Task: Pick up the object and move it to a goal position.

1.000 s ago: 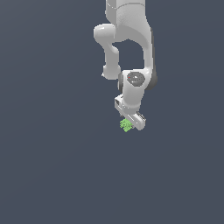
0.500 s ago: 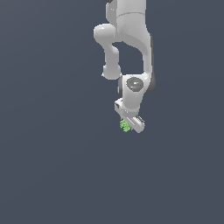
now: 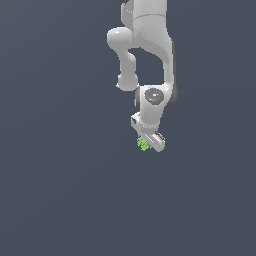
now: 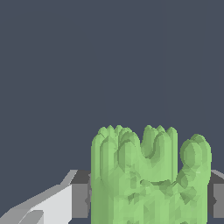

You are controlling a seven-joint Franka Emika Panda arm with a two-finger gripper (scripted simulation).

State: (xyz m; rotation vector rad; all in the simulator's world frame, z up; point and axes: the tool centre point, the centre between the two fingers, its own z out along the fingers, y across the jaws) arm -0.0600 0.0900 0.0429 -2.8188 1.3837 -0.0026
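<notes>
Bright green, bumpy and irregular, the small lump (image 3: 143, 143) that the task concerns sits at the tip of the white robot gripper (image 3: 148, 143), far smaller than the gripper body above it. In the exterior view it peeks out on that view's left side of the gripper's lower end, touching it, with the plain dark grey-blue background (image 3: 60, 190) all around and no surface visibly under it.

From the wrist view the green lump (image 4: 148, 175) fills the space between the two fingers: a dark grey pad (image 4: 80, 194) presses against one flank, and a second grey pad (image 4: 217, 197) shows at the opposite flank, at the picture's edge. The jaws are closed onto the lump, which spans the whole gap between them. Its knobbly, lobed end juts out past the pads. A pale grey finger housing (image 4: 43, 208) slopes away beside the first pad.

The white jointed arm (image 3: 147, 45) comes down from the top of the exterior view.
</notes>
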